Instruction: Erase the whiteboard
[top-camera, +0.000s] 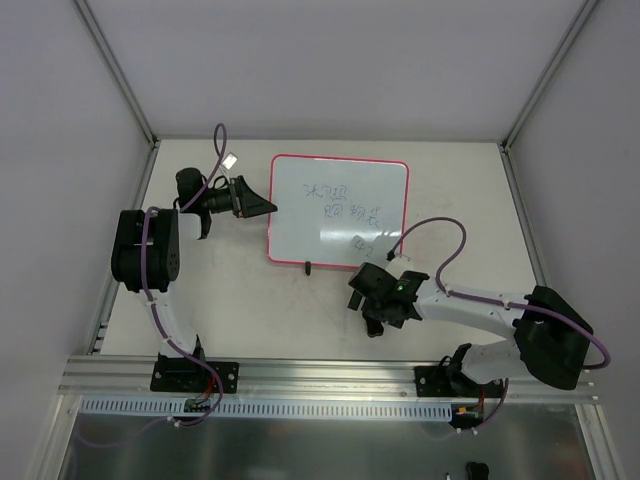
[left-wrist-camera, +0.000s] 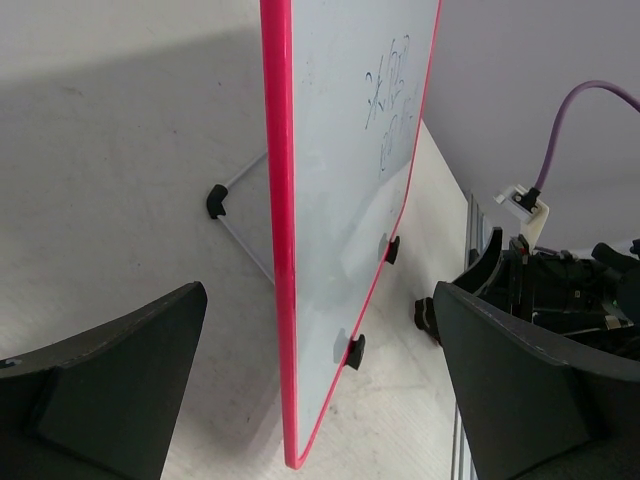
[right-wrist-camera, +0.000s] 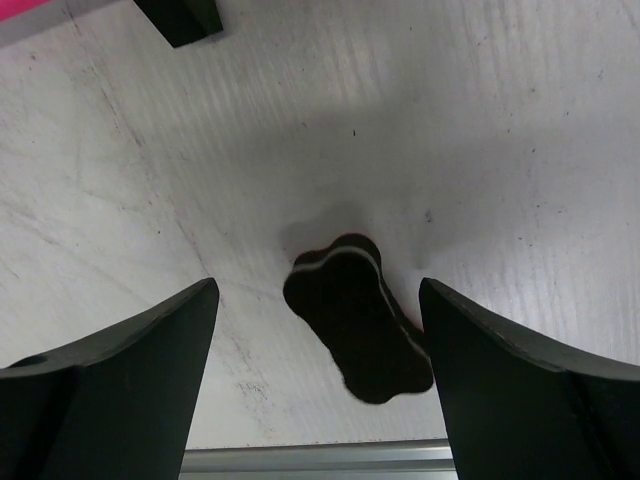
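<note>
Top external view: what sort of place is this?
Probably a lab robot test cell: a white table boxed in by plain grey panels, the left arm and right arm bolted to an aluminium rail, and a whiteboard as a prop.

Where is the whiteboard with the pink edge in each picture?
Top external: the whiteboard sits in the middle of the picture, writing facing up.
Left wrist: seen almost edge-on, running from the top centre down to the bottom.
Right wrist: only a pink sliver of it, in the top left corner.
Shared landmark: a black foot on the board's edge shows in all three.
</note>
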